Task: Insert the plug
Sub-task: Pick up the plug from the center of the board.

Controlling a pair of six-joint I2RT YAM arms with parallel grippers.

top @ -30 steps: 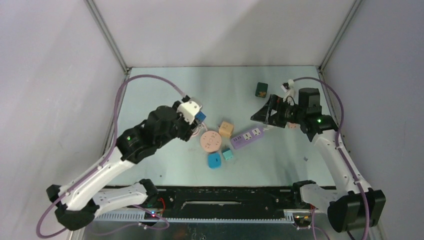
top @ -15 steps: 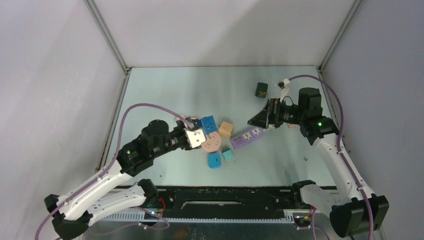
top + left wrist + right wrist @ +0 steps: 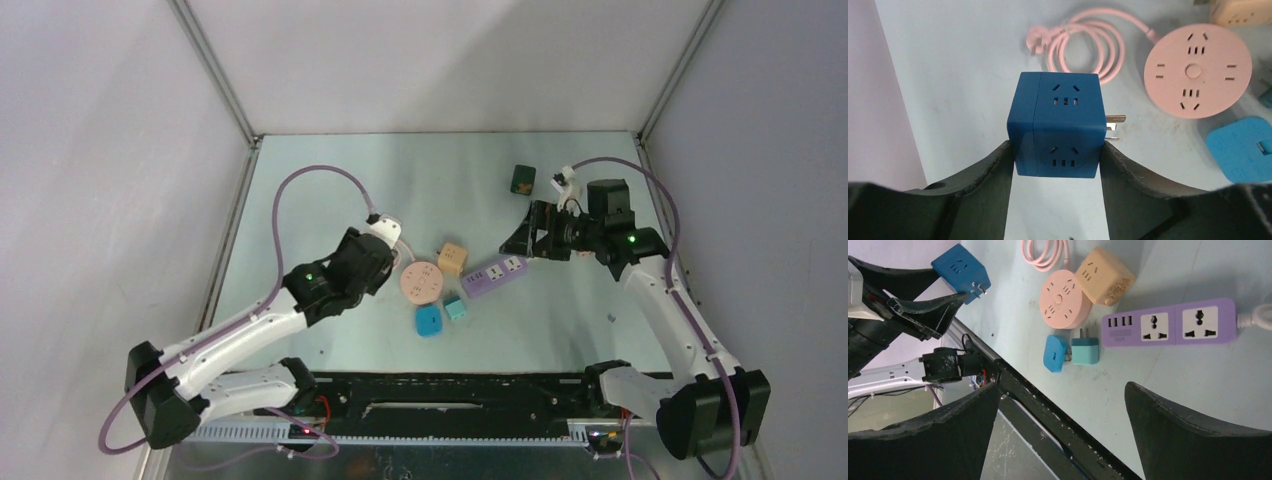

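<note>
My left gripper (image 3: 1057,150) is shut on a blue cube plug (image 3: 1058,125), one finger on each side. Its metal prongs (image 3: 1115,120) stick out to the right. It hangs above the table, left of the round pink socket (image 3: 1197,71); in the top view my left wrist (image 3: 365,255) hides it. The right wrist view shows the blue cube (image 3: 960,267) between the left fingers. A purple power strip (image 3: 495,275) lies right of centre. My right gripper (image 3: 520,240) hovers open over its right end, nothing between its fingers (image 3: 1173,415).
Around the pink socket (image 3: 421,282) lie an orange cube adapter (image 3: 452,259), a flat blue plug (image 3: 428,320) and a teal plug (image 3: 456,308). A dark green cube (image 3: 522,180) sits at the back. A coiled pink cable (image 3: 1083,40) lies behind the pink socket.
My left arm carried the blue cube toward the pink socket, then turned its wrist over it, so the cube is now hidden from above. The right gripper shifted only slightly.
</note>
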